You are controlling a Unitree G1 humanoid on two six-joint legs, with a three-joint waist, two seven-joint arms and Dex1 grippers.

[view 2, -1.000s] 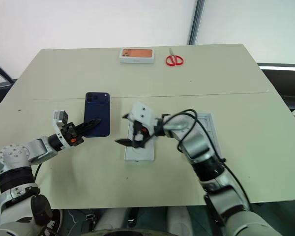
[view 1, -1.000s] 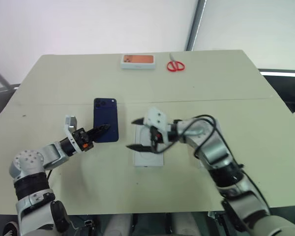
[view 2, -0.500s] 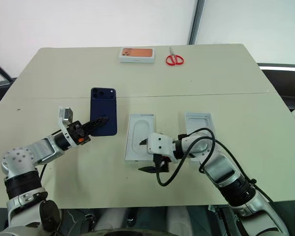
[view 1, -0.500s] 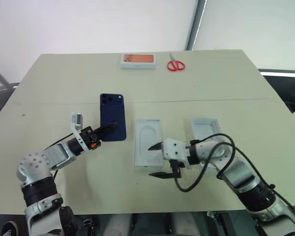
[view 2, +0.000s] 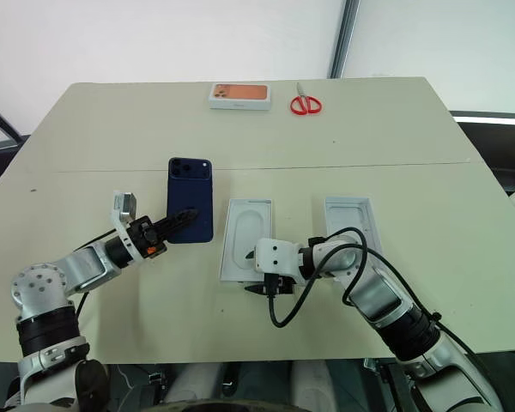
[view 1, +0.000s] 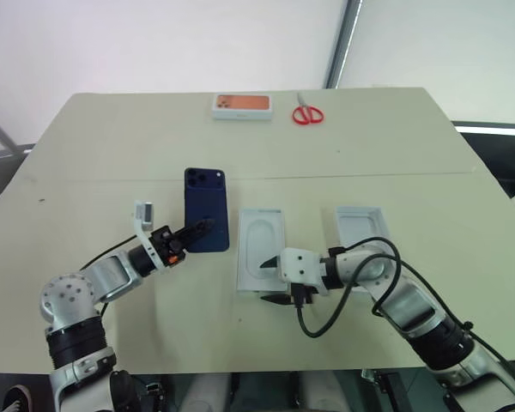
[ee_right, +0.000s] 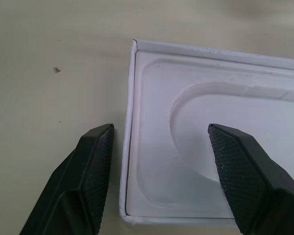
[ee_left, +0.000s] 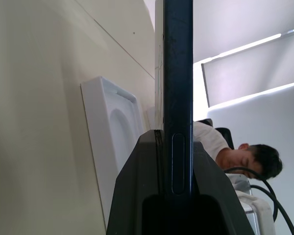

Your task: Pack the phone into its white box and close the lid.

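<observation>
On the pale surface (view 1: 112, 146), toward its near edge, the left pincer (view 1: 199, 229) is clamped on the lower half of the phone's (view 1: 207, 221) long left side; the left wrist view has the black fingers (ee_left: 137, 196) pinching its thin side. The phone lies just left of a white tray with an oval recess (view 1: 262, 250), which sits between it and a second white tray (view 1: 360, 232) to the right — which of these is the white box itself I cannot say for certain. The right pincer (view 2: 264, 277) straddles the recessed tray's near corner, jaws apart, one finger outside the wall and one over the recess, not yet gripping. Judging by this, the step in hand is steadying or clearing that tray while the phone waits. Next, the right pincer must close on the wall without tipping it — then the phone goes in flat. The lid's whereabouts I cannot tell.
</observation>
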